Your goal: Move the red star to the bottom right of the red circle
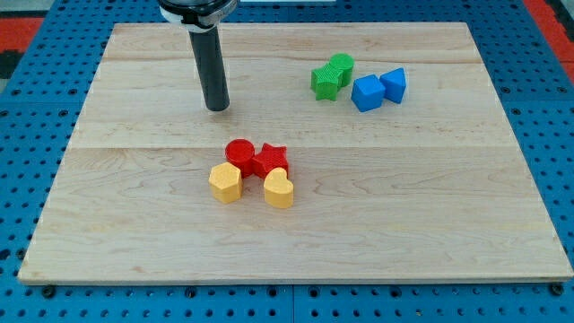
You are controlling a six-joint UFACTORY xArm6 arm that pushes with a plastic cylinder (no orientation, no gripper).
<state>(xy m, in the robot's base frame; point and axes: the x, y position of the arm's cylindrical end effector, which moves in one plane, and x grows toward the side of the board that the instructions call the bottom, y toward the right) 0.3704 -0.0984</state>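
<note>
Jaws: none on this arm; it ends in a bare rod, so nothing is spread, pressed or pinched.
My tip (217, 108): on the counter (421, 215), touching no block.
Red star (270, 160): below-right of my tip, touching the red circle (239, 152) on its right side.
Yellow blocks: one yellow hexagon (225, 182) below the circle, one yellow heart (279, 188) just under the star.
Progress: the star seems nearly placed, beside the circle and only slightly lower.
Left: nudge it toward the view's bottom; the heart crowds that spot.

Star (270, 159) touching circle's (239, 151) right, hexagon and heart (226, 183) (279, 188) just below, tip (217, 108) above, apart.
</note>
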